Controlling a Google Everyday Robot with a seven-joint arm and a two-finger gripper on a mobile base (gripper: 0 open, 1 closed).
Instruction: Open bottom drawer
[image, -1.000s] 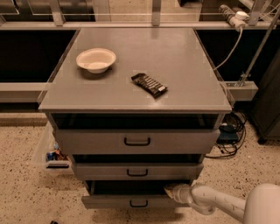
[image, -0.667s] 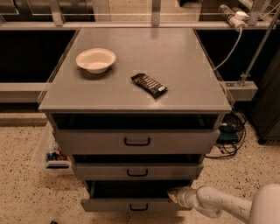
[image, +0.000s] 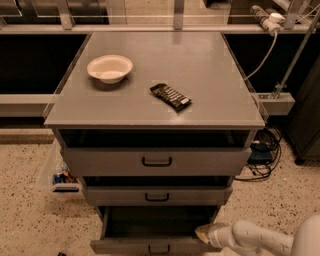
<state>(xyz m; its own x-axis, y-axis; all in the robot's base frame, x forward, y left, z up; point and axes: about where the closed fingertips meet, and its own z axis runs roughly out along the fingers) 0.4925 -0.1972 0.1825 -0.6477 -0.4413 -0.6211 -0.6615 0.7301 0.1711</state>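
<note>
I see the bottom drawer: grey metal, small black loop handle, standing open, dark inside. The gripper is at its right front corner; I can't tell its grip state.

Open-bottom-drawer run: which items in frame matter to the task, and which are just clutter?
In the job: bottom drawer, pulled partly out; gripper, at its right front corner.

Lying about: white bowl and dark snack bar on the cabinet top; top drawer; middle drawer; clear bin on the floor, left.
</note>
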